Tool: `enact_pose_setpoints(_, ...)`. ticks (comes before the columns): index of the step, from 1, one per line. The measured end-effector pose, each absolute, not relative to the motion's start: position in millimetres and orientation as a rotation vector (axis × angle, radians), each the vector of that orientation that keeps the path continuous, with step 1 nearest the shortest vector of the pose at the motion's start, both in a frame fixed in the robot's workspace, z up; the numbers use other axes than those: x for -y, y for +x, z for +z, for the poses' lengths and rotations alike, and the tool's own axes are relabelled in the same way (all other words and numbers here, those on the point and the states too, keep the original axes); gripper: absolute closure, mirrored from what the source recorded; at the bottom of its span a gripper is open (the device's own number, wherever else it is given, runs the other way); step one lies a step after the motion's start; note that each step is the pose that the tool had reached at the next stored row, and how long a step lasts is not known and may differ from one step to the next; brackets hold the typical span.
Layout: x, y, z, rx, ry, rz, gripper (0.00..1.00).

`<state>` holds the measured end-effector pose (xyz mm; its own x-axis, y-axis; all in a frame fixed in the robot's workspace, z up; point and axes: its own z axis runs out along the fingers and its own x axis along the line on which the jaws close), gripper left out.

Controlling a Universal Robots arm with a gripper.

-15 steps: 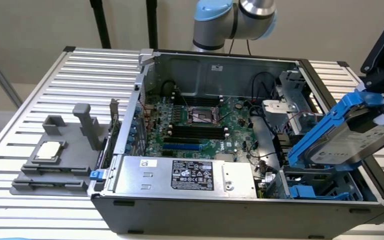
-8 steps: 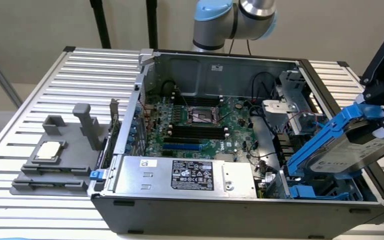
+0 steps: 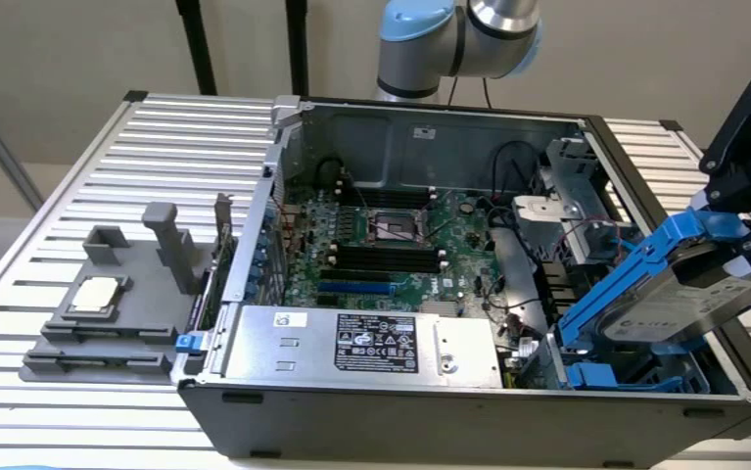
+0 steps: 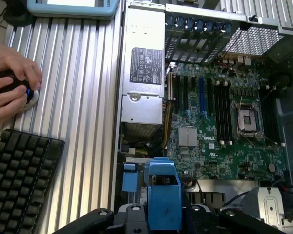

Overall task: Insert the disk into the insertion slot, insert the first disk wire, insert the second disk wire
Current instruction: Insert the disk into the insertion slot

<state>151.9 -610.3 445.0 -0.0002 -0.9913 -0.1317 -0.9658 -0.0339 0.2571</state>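
Grey plastic stand (image 3: 114, 313) sits at the exterior view's left, then the open computer case (image 3: 480, 426) with its green board (image 3: 460, 245). Further right the disk (image 3: 676, 299) hangs tilted over the slot (image 3: 617, 377), its blue frame pinched by the black gripper (image 3: 738, 247).

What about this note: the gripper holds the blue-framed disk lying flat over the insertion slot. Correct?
Not quite. In the exterior view the gripper holds the disk steeply tilted over the insertion slot, not flat: its lower end is down by the slot's blue rails and its upper end is raised.
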Motion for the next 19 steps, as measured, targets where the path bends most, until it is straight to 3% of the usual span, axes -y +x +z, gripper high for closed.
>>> enact_pose_setpoints(19,609.0,151.4,443.9,2.101,2.166,-0.401,0.68)
